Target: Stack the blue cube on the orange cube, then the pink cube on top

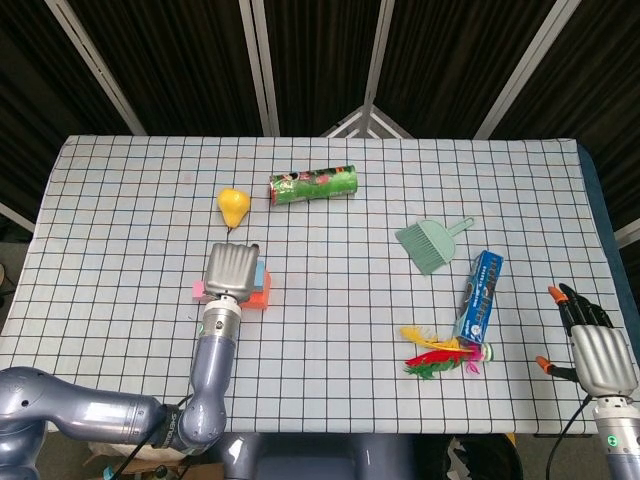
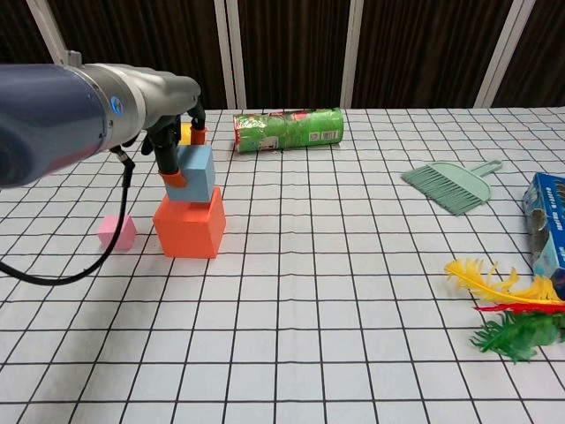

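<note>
In the chest view my left hand (image 2: 168, 124) holds the blue cube (image 2: 196, 173) from its left side, and the cube's underside is just above the orange cube (image 2: 191, 227). From the head view the left hand (image 1: 230, 270) covers most of both; only a sliver of the blue cube (image 1: 259, 277) and the orange cube (image 1: 262, 295) show. The small pink cube (image 2: 117, 231) lies on the cloth just left of the orange one; the pink cube (image 1: 198, 290) peeks out beside the hand. My right hand (image 1: 598, 352) rests at the table's near right edge, fingers apart, holding nothing.
A yellow pear (image 1: 233, 206) and a green can on its side (image 1: 313, 185) lie behind the cubes. Right of centre are a green dustpan brush (image 1: 430, 243), a blue box (image 1: 480, 294) and a bunch of coloured feathers (image 1: 440, 355).
</note>
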Tool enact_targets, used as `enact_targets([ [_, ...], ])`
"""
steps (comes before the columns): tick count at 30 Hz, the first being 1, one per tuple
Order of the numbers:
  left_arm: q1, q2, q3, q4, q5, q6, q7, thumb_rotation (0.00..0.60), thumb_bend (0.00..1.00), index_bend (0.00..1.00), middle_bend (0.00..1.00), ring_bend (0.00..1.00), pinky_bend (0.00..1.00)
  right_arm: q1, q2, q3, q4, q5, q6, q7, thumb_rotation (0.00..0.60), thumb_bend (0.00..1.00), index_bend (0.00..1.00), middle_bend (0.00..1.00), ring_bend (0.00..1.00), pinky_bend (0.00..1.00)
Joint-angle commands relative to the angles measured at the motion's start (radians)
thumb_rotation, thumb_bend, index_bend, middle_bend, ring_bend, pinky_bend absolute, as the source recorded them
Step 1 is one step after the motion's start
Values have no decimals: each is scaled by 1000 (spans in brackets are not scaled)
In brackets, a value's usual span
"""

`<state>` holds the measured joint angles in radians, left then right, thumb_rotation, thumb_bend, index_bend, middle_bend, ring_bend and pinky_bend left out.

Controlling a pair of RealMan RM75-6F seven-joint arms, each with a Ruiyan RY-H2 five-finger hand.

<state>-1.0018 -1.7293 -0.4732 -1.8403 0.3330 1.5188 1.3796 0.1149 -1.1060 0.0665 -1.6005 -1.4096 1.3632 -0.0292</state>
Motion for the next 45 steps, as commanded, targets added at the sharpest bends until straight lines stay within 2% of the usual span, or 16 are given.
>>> enact_targets([
  [1, -11, 1, 14, -9, 1, 10, 2, 600, 386, 486, 740, 655, 692, 1, 1, 0, -2, 0, -1, 0, 600, 190, 82, 73, 131, 163],
  [17, -39, 12, 67, -36, -8, 79, 7, 600, 386, 485, 740, 655, 692, 0, 2, -1, -4, -6, 3, 2, 600, 190, 82, 73, 131, 163],
  [45, -59, 11, 104, 21, -34, 41, -42, 600, 386, 483, 740, 655, 691, 2, 3, -3, -11, -1, -4, -5, 600, 190, 82, 73, 131, 163],
])
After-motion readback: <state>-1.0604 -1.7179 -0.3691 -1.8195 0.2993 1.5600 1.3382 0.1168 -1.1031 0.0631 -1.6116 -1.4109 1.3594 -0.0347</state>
